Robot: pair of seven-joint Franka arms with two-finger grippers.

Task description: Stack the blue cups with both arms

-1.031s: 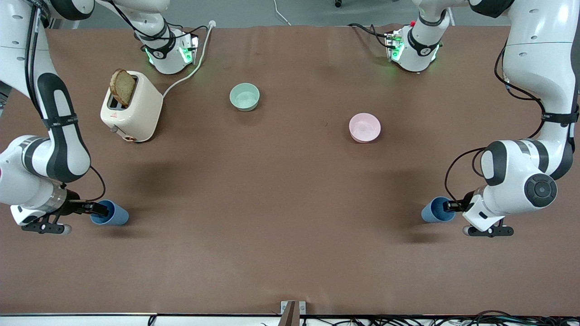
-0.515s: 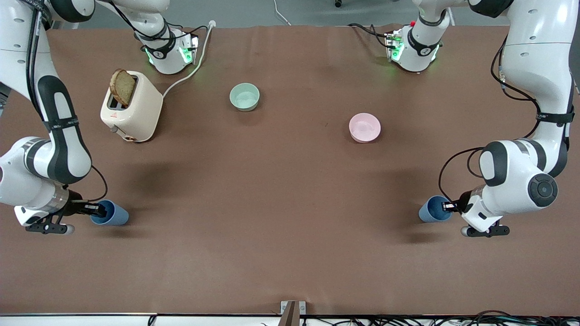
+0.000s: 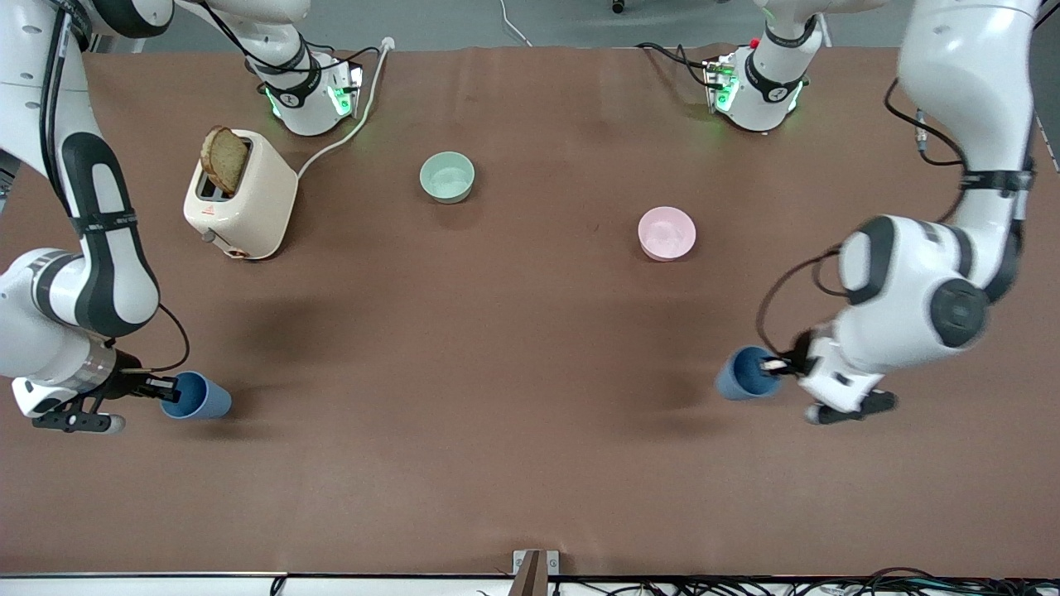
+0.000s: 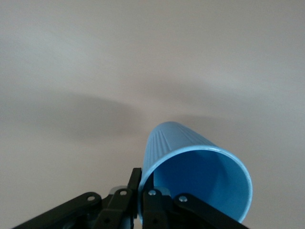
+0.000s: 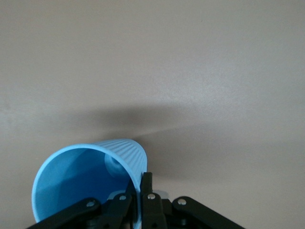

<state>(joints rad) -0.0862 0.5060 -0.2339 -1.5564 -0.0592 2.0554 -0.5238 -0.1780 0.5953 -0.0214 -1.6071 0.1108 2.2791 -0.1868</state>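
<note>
Each gripper is shut on the rim of a blue cup, one finger inside and one outside. My right gripper holds its blue cup upright, standing on the table at the right arm's end. In the right wrist view this cup fills the space beside the gripper. My left gripper holds the other blue cup about upright, above the table at the left arm's end, with its shadow cast apart from it. In the left wrist view that cup sits beside the gripper.
A cream toaster with a slice of bread in it stands near the right arm's base, its white cable running to the table's edge. A mint-green bowl and a pink bowl stand mid-table, farther from the front camera than the cups.
My left arm has lifted its cup and carried it toward the table's middle. My right arm has shifted slightly, with its cup still on the table.
</note>
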